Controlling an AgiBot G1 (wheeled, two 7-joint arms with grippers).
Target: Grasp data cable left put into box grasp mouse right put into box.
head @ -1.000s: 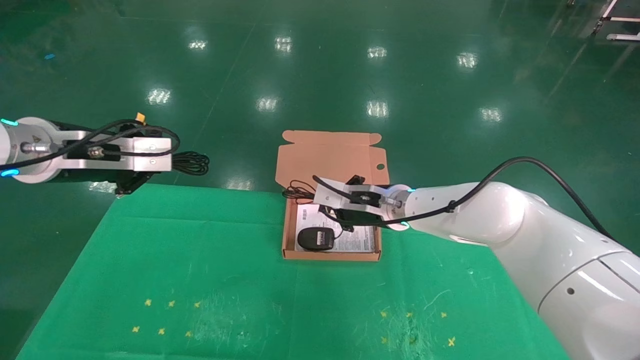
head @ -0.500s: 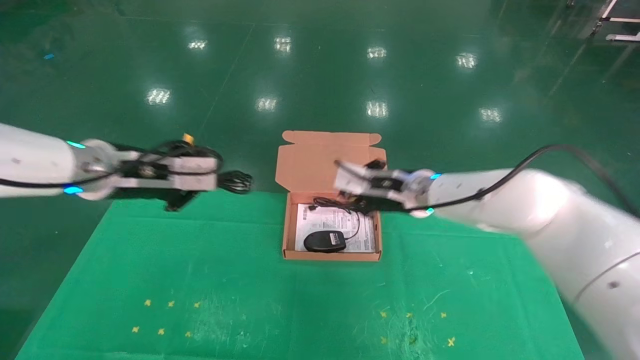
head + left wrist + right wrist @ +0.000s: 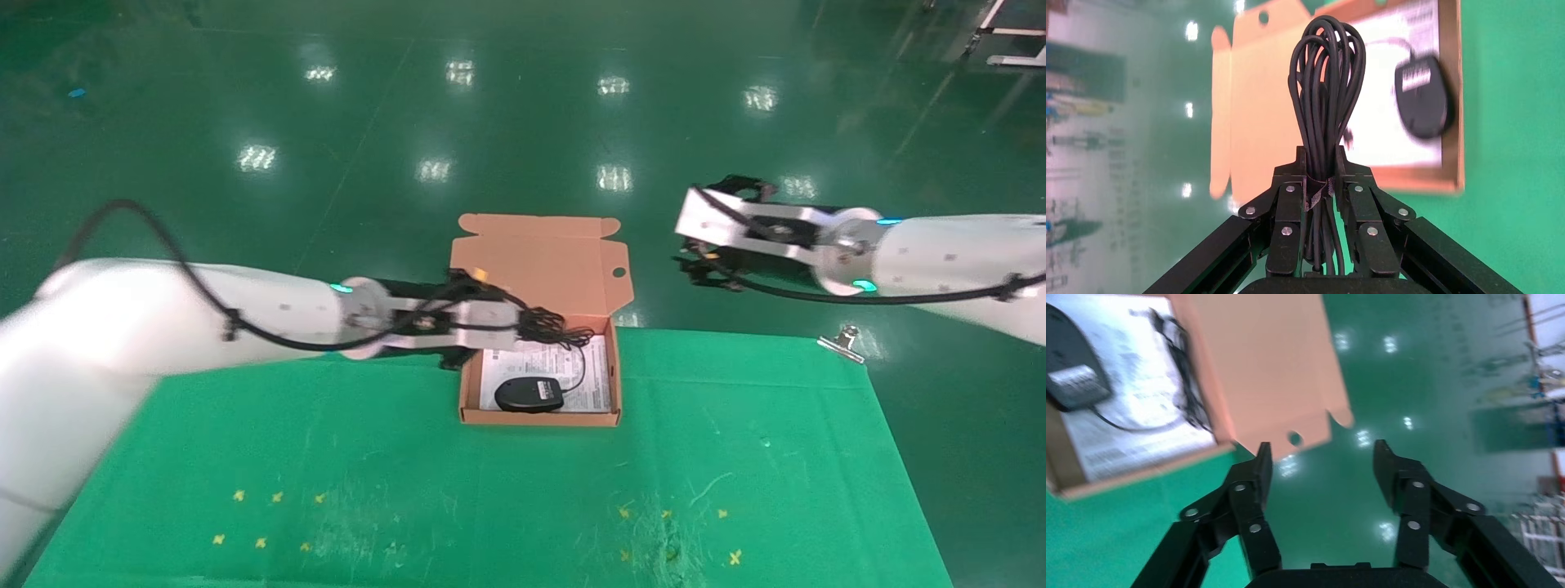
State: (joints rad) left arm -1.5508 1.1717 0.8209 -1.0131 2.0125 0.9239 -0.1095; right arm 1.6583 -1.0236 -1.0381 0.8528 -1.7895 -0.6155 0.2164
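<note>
Two hands: the left hand (image 3: 1319, 184) clamps the data cable (image 3: 1324, 92) above the box (image 3: 468, 384). The right hand (image 3: 1321, 471) gapes empty, well apart. The mouse (image 3: 529, 394) lies on an unreadable printed sheet (image 3: 592, 384).

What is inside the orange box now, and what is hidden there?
Inside the box the mouse lies on a printed sheet, with its cord beside it. The left gripper holds the data cable over the box's far left corner, hiding the floor there.

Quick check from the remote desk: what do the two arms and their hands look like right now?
Both arms are glossy white tubes with a cyan light ring at the wrist and a black cable strapped outside. Each ends in a silver bracket. The left hand and right hand are black, with riveted linkage fingers. No sleeves or markings visible.
</note>
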